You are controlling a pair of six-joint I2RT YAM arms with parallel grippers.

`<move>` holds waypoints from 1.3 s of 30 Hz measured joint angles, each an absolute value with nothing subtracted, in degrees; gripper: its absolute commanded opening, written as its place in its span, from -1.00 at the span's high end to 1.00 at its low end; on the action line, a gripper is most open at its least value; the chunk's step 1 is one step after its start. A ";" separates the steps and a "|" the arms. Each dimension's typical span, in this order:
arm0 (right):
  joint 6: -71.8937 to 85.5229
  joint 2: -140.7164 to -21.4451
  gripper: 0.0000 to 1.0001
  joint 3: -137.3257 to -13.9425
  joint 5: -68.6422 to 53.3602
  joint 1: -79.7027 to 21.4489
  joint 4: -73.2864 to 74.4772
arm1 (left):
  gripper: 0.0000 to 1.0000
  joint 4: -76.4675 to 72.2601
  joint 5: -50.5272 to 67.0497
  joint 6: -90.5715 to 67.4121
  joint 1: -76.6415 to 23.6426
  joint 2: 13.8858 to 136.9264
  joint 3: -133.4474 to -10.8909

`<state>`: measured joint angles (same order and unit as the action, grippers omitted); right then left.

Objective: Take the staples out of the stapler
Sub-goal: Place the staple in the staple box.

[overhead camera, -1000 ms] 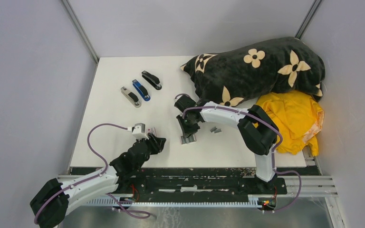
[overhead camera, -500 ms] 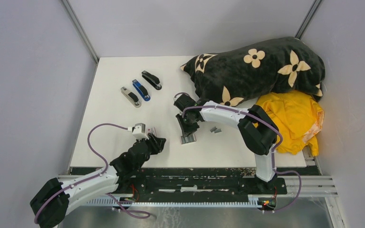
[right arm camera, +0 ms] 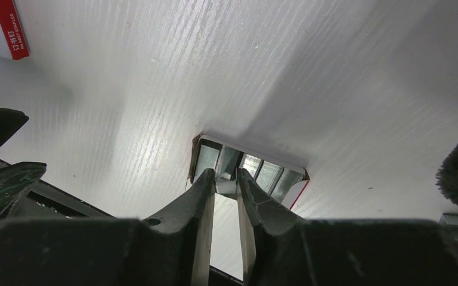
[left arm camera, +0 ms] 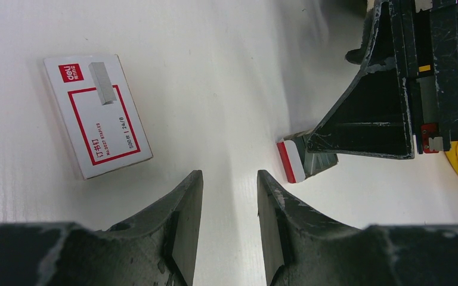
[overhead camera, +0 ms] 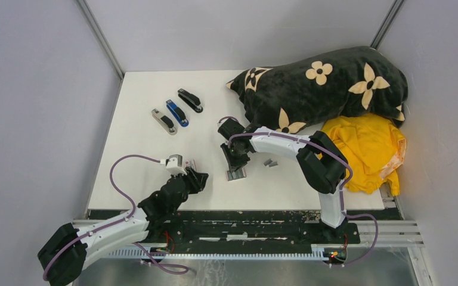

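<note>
A strip of staples (right arm camera: 226, 187) is pinched between the nearly closed fingers of the right gripper (right arm camera: 226, 177), low inside an open cardboard tray (right arm camera: 300, 179) at mid-table, apparently to be set among the strips packed there. The left gripper (left arm camera: 228, 179) hangs near a white-and-red box (left arm camera: 95, 113), fingers parted and empty, seemingly out of the way, while three staplers (overhead camera: 177, 112) lie side by side at the back left.

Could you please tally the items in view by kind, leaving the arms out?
Staplers: 3
Staple boxes: 2
Loose staple strips: 4
Cloths: 2
Total: 11
</note>
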<state>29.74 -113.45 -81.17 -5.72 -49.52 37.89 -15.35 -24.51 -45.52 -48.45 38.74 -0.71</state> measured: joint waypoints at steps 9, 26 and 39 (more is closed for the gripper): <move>29.74 -113.45 0.44 -81.28 -5.87 -49.52 37.87 | 0.09 -15.59 -24.51 -45.52 -48.45 38.74 -0.71; 29.71 -113.43 0.37 -80.49 -6.63 -49.52 36.82 | 0.27 -18.02 -21.98 -45.58 -48.45 39.55 -0.71; 29.91 -112.51 0.32 -78.52 -7.79 -49.43 35.97 | 0.48 -28.45 -15.25 -46.92 -48.45 58.94 -1.67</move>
